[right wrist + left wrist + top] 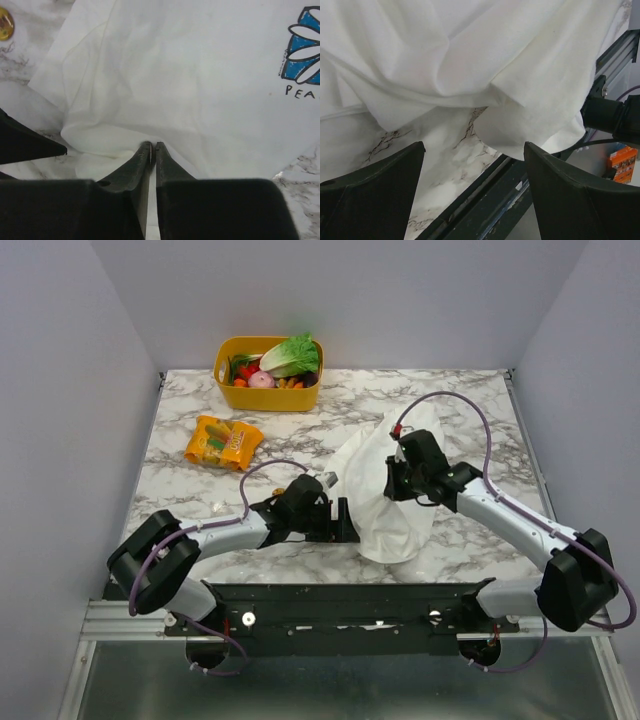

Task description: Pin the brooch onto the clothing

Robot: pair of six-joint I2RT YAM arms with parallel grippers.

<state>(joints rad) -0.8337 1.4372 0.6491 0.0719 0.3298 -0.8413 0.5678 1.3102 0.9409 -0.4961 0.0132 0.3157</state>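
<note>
Clothing (385, 505): white T-shirt, crumpled in a heap on the marble worktop (480, 400), centre of the top view. Left pincer (345, 522) sits low at the heap's left edge, right pincer (392, 483) over its upper middle. Yellow basket (225, 370) of vegetables at the upper left, orange snack packet (224, 442) just below it, both well apart from the shirt. Brooch not made out in this view.

Left wrist view: left pincer (474, 145) wide, nothing between the fingers. Folds of clothing (470, 60) fill the upper frame; bare worktop (445, 170) shows below the hem.

Right wrist view: right pincer (153, 145) narrow, only a thin slit between the fingers, tips against a fold of the clothing (175, 75). Cannot tell whether cloth is nipped. Blue flower print (302, 45) at the upper right edge. Brooch (5, 23), small gold disc, lies on the worktop (300, 175) in the upper left corner, near the shirt's edge but apart from it.
</note>
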